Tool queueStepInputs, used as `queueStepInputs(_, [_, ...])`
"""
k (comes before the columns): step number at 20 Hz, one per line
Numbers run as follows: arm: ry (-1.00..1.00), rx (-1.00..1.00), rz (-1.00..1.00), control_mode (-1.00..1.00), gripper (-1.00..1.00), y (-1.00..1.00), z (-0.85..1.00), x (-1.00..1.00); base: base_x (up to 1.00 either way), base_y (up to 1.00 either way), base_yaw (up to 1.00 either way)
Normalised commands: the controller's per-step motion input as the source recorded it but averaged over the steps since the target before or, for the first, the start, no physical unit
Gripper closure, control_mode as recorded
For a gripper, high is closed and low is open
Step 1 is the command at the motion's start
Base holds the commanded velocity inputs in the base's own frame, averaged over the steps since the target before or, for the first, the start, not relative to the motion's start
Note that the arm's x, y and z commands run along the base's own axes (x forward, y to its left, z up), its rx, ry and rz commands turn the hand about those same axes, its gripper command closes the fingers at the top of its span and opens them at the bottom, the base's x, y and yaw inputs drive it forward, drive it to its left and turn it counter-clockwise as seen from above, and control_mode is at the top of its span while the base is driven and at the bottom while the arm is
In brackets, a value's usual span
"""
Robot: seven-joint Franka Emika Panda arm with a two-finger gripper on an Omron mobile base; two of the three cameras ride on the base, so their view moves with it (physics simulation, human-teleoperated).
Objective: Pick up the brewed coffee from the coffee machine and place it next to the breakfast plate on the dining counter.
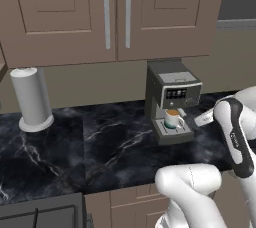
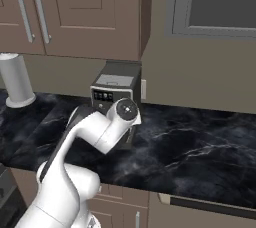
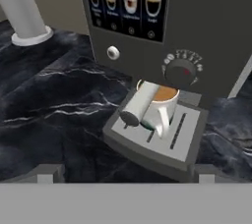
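**The tool faces the mug on the coffee machine**

The coffee machine (image 1: pixel 172 99) stands on the black tabletop (image 1: pixel 100 142) with white lines in it. It is a dark grey and silver box. On its front are four little drink pictures, a small round button and a round knob.

The mug (image 3: pixel 160 105) sits on the drip tray (image 3: pixel 182 137) at the bottom of the machine. It is straight ahead of the tool (image 3: pixel 125 173) and a little way off. The mug is white, with a green band at the bottom and light brown coffee inside. Its handle points toward the tool. A white spout (image 3: pixel 140 102) from the machine slants down in front of the mug's left side.

The tool is spread wide. Its two light grey tips show near the bottom of the hand view, one far to each side, and there is nothing between them. The tool does not touch the mug or the tray.

Off to the left of the tool, well apart from the machine, a tall white roll (image 1: pixel 31 97) stands upright on the tabletop. Brown cupboards (image 1: pixel 115 12) with long silver handles hang on the wall above. The white arm (image 2: pixel 100 132) bends over the tabletop, right in front of the machine.
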Motion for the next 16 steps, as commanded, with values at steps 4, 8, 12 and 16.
queueStepInputs(4, [-0.04, 0.08, 0.27, -1.00, -1.00, -0.13, -0.38, 0.07, 0.00, 0.00, 0.00])
queueStepInputs(8, [-0.07, 0.04, 0.19, -1.00, -1.00, 0.00, -0.38, 0.13, 0.00, 0.00, 0.00])
queueStepInputs(12, [-0.10, 0.06, 0.14, -1.00, -1.00, 0.00, -0.27, 0.21, 0.00, 0.00, 0.00])
queueStepInputs(16, [-0.10, 0.08, 0.10, -1.00, -1.00, 0.00, -0.11, 0.32, 0.00, 0.00, 0.00])
